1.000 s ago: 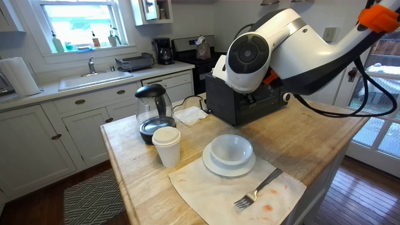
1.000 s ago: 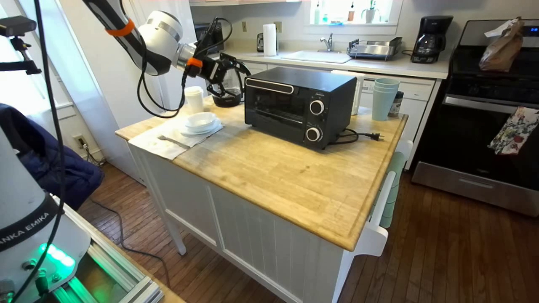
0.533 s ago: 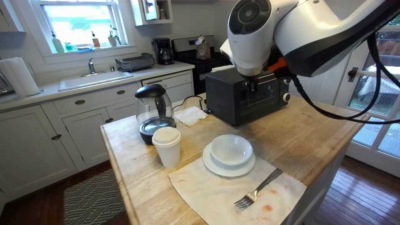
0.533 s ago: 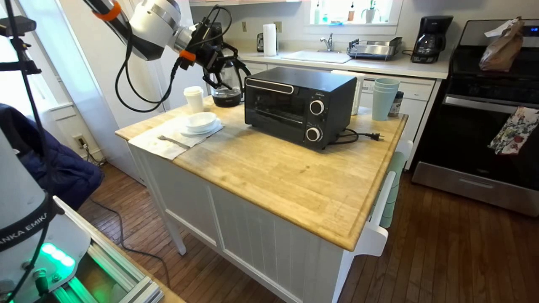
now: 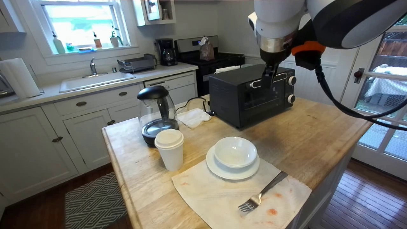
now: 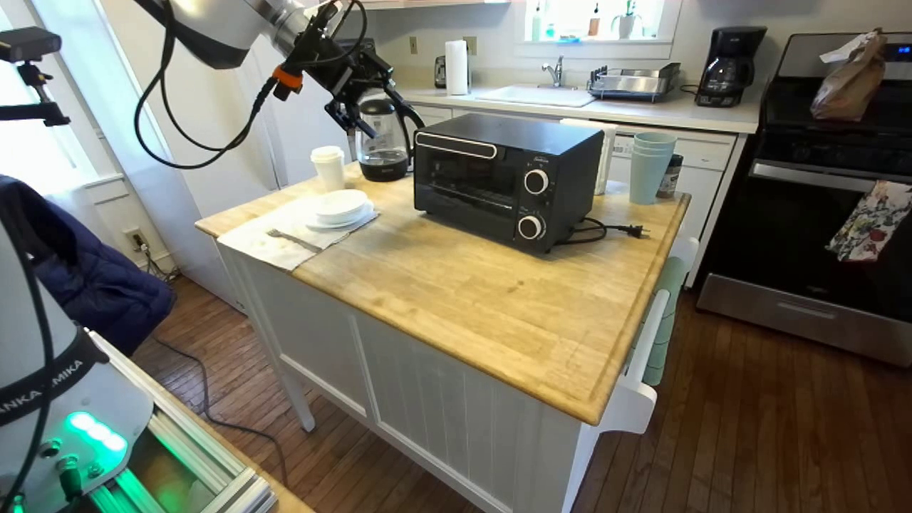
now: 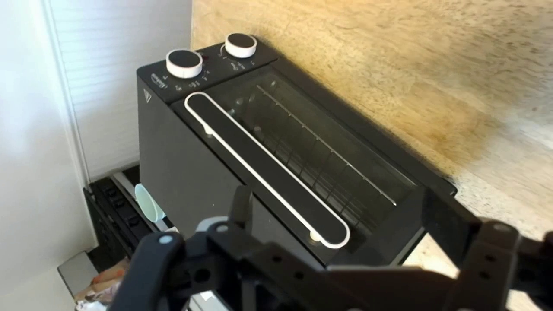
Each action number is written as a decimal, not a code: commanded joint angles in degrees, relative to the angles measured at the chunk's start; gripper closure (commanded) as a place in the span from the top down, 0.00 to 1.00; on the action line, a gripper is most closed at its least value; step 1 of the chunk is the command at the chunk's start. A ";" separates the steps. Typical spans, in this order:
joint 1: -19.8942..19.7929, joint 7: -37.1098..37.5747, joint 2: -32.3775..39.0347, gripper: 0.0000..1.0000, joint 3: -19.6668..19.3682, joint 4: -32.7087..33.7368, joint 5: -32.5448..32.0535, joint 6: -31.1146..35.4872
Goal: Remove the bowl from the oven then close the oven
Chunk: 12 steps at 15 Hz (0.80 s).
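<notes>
The oven (image 5: 227, 95) is a black box on the wooden island; it also shows in an exterior view (image 6: 513, 133). Its glass door (image 7: 302, 129) is shut, and a rack shows through the glass. The door handle (image 7: 268, 168) is a long bar outlined in white. The white bowl (image 5: 236, 152) stands upright on a white plate (image 5: 219, 171) in front of the oven; it also shows in an exterior view (image 6: 340, 203). My gripper (image 7: 332, 205) is open and empty, above and in front of the door near the handle's end away from the knobs. It also shows in an exterior view (image 5: 268, 79).
A glass kettle (image 5: 159, 127) and a lidded white cup (image 5: 170, 152) stand beside the plate. A fork (image 5: 262, 192) lies on a stained cloth (image 5: 203, 190). Light green cups (image 6: 650, 171) and a shaker (image 6: 670, 177) stand behind the oven. Cables hang from the arm.
The arm has risen and drawn back from the oven's front. The door handle now shows more fully in an exterior view. The oven, bowl and plate have not moved.
</notes>
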 commanded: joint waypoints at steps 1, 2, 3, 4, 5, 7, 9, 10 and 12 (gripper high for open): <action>-0.29 2.92 -5.01 1.00 -0.83 -3.57 6.95 2.32; -0.27 3.38 -5.71 1.00 -0.86 -3.93 8.26 2.07; -0.26 3.21 -6.62 1.00 -0.89 -4.60 9.90 1.80; -0.29 3.25 -7.41 1.00 -0.92 -5.15 11.11 1.84; -0.30 3.48 -8.39 1.00 -0.87 -5.85 12.18 1.63; -0.46 4.87 -10.30 1.00 -0.70 -7.45 12.90 1.32; -0.78 5.53 -12.70 1.00 -0.82 -9.72 13.21 2.01; -0.72 4.46 -8.75 1.00 -0.20 -6.02 11.81 0.56; -0.95 4.92 -10.53 1.00 -0.10 -7.61 12.01 0.60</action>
